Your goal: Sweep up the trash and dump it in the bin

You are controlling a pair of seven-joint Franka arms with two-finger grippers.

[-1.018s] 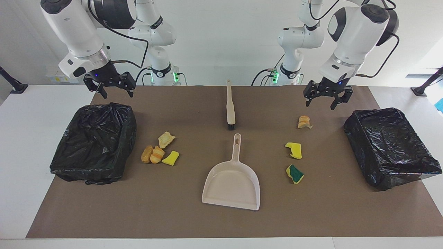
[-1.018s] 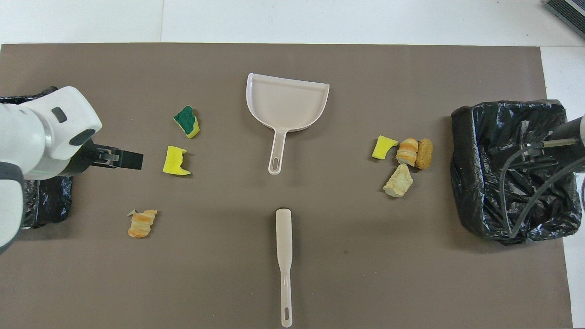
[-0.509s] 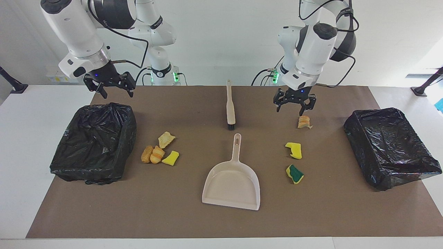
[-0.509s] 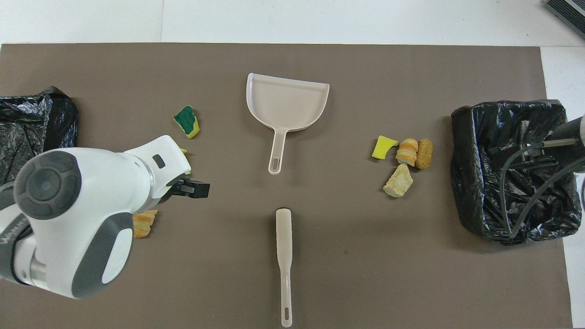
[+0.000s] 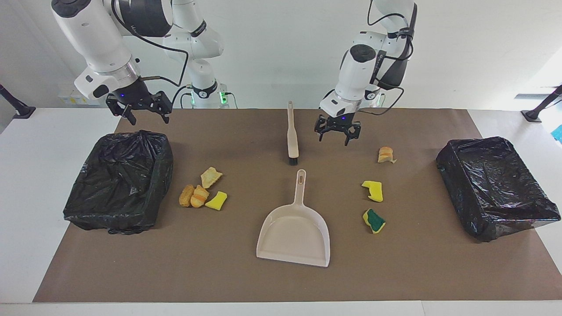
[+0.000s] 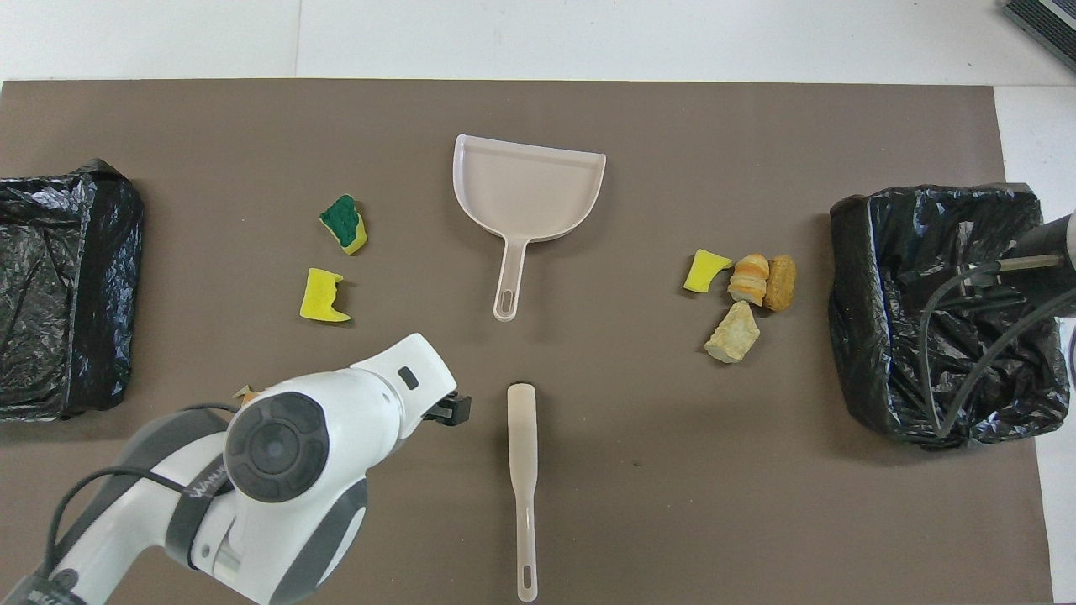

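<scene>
Now swung in from the bin (image 5: 496,186) at its own end: left gripper (image 5: 337,133), fingers spread and empty, hovering over the mat (image 5: 246,281) just beside the brush (image 5: 291,139), presumably to take it. Right gripper (image 5: 139,106) waiting wide open, empty, above the other bin (image 5: 118,182). Trash unswept: sponge chunks (image 5: 372,191) and bread pieces (image 5: 197,195) on the mat flanking the dustpan (image 5: 294,232).

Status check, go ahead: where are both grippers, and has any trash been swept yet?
Left gripper open, up beside the brush. Right gripper open, waiting over its bin. Trash unswept on the mat; dustpan untouched. Nothing blocking.

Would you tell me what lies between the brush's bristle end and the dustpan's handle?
Nothing: in the overhead view only bare brown mat separates the brush from the dustpan.
</scene>
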